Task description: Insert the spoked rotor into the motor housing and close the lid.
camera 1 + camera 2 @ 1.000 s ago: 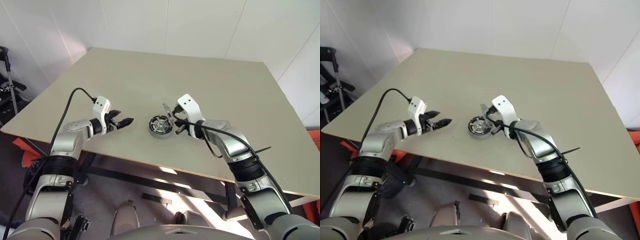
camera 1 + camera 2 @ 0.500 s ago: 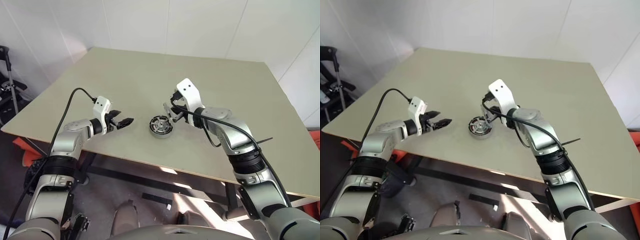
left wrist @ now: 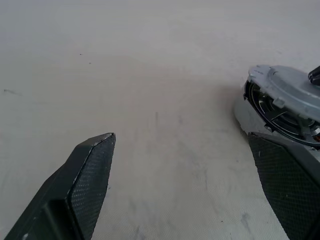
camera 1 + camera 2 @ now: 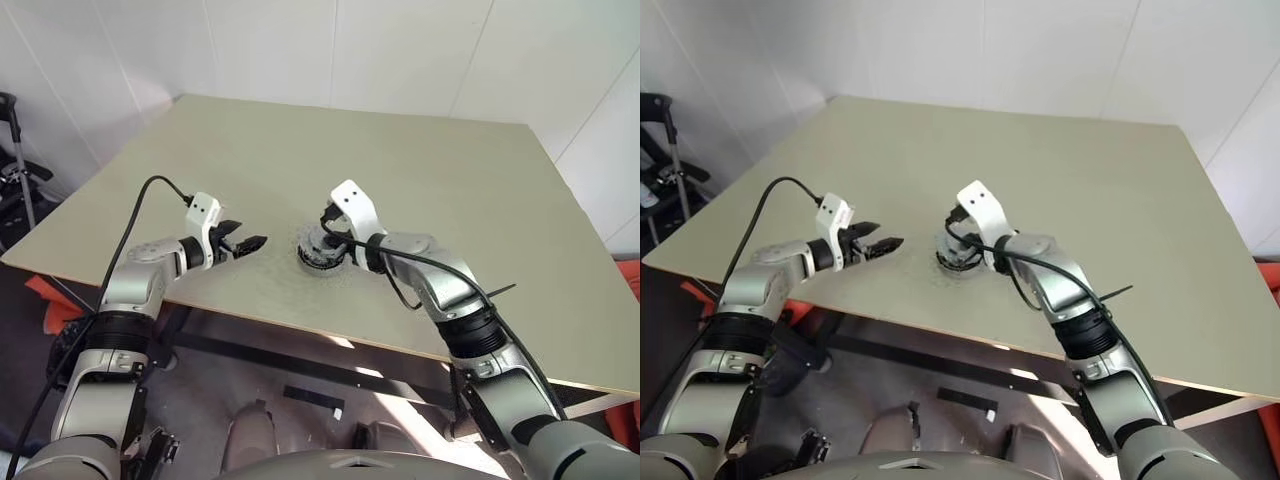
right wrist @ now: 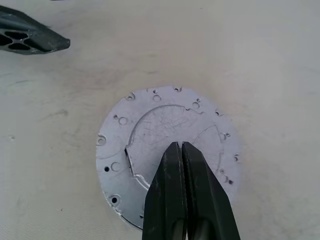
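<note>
White panelled walls close in behind a wide beige table (image 4: 420,190), and all the action sits toward its near edge, a little left of the middle of that edge. There's the motor housing (image 3: 250,117), a shallow grey metal cup resting on the table top, and the lid (image 5: 167,145) lies on top of it, a flat silvery disc dotted with small holes round its rim and marked with a raised curved outline. From the left wrist camera the lid looks slightly tipped, its rim lifted clear on the side facing that camera, with dark spokes showing in the gap beneath: that's the spoked rotor (image 3: 280,117) sitting inside the cup. The right gripper (image 5: 182,146) is directly over the lid, its two black fingers pressed tight together on a thin raised part of it, tips over the middle of the disc. Off to the left, the left gripper (image 4: 245,244) hovers low over the bare table near that same edge, jaws spread wide and empty, pointing toward the housing and a short way apart from it.
</note>
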